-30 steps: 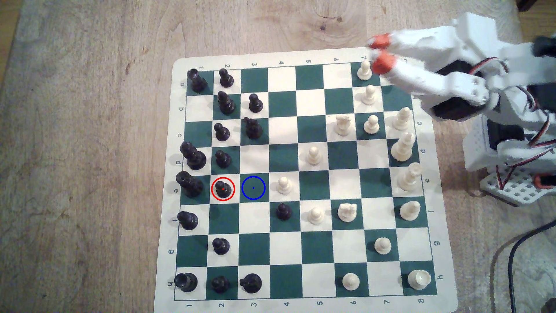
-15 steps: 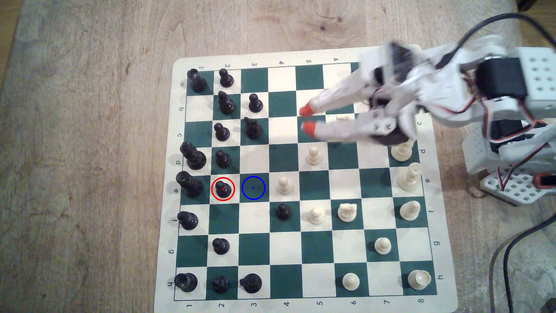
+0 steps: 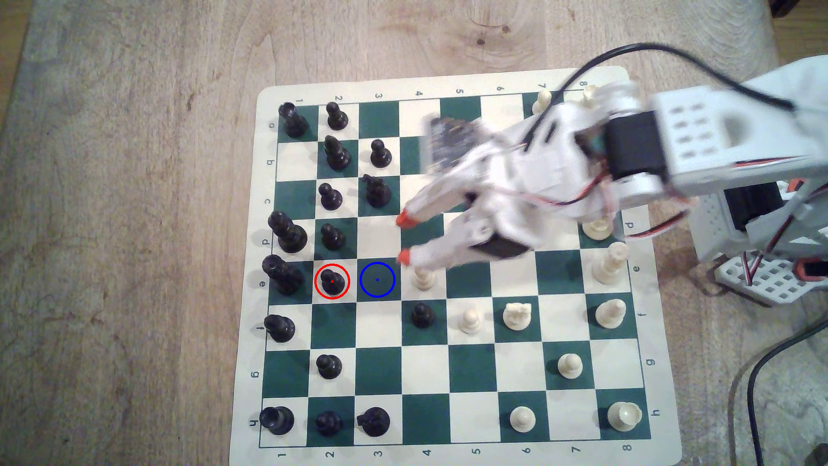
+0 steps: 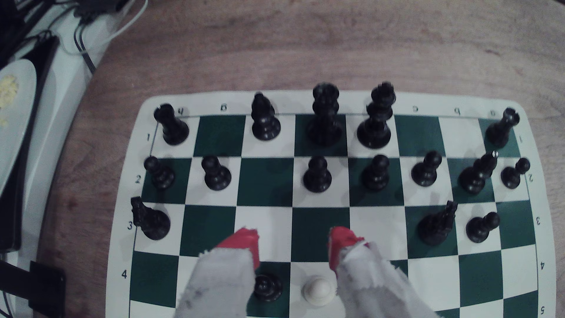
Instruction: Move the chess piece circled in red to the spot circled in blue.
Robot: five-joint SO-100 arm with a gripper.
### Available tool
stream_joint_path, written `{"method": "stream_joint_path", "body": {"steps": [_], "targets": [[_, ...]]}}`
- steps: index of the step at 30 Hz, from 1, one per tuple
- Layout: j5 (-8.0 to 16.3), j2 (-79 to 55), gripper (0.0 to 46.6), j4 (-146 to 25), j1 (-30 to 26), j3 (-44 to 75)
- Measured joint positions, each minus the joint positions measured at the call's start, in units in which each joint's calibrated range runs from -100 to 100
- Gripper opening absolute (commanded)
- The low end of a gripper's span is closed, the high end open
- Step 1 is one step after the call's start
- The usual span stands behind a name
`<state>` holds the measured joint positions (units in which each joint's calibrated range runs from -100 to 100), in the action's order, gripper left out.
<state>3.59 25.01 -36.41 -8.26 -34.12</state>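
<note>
The black pawn [image 3: 332, 282] is seen untouched beside the blue-ringed square [image 3: 377, 279]; the fingers [image 3: 404, 218] are part open, empty, near that square.

Spot [image 3: 377, 279] bare (a black pawn and a white pawn flank it).

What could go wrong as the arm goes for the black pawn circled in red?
The open tool is still well above a white pawn but might clip it on the way down. The circled pawn has a tall black piece just behind and another black pawn beside it, so part-open fingertips may knock one.
</note>
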Motion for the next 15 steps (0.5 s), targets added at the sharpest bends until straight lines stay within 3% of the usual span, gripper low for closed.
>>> {"method": "stream_joint_path", "body": {"steps": [15], "targets": [[0.93, -16.84, 19.9, 12.91, 3.54, 0.72]]}}
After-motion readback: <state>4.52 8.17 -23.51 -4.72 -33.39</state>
